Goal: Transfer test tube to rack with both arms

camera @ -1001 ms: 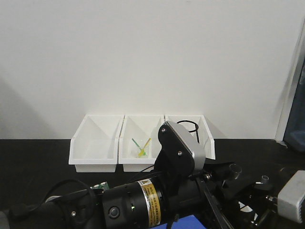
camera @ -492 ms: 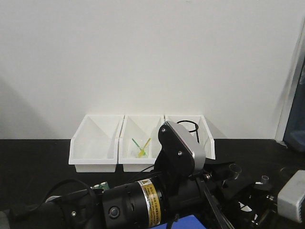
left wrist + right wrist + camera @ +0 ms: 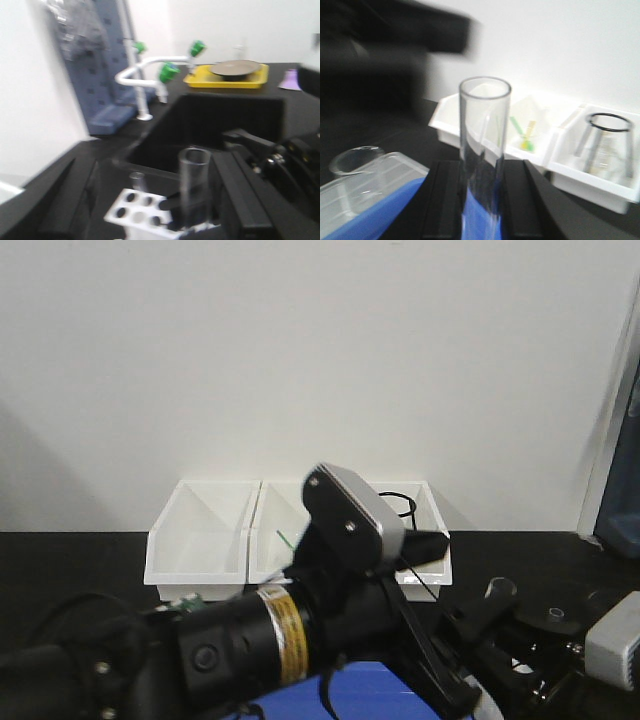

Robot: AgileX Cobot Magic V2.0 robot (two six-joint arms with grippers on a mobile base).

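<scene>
The test tube (image 3: 485, 150) is thin clear glass: light, stiff, smooth enough to slide in a loose hold, and likely to crack under a hard squeeze or a knock on its rim. I judge the safest hold to be on the straight wall, low to mid height, with pads flat on either side and the rim left free. The right hand (image 3: 481, 169) appears to have it that way, closed on the lower wall. The tube stands upright in front of the bins (image 3: 200, 540), out past their right end. In the left wrist view its foot stands at the rack (image 3: 142, 212), but blur hides whether it has entered a hole. The left hand (image 3: 150, 164) is spread wide around rack and tube, gripping nothing.

Against a second ago, the left arm (image 3: 230, 660) has swung leftward and higher along the row of bins. Its silver-grey cap (image 3: 350, 502) now covers more of the middle bin, and the yellow label band (image 3: 283, 635) has gone with it. The green and yellow stick (image 3: 285, 537) in that bin is nearly covered. The right arm (image 3: 610, 640) has hardly shifted
</scene>
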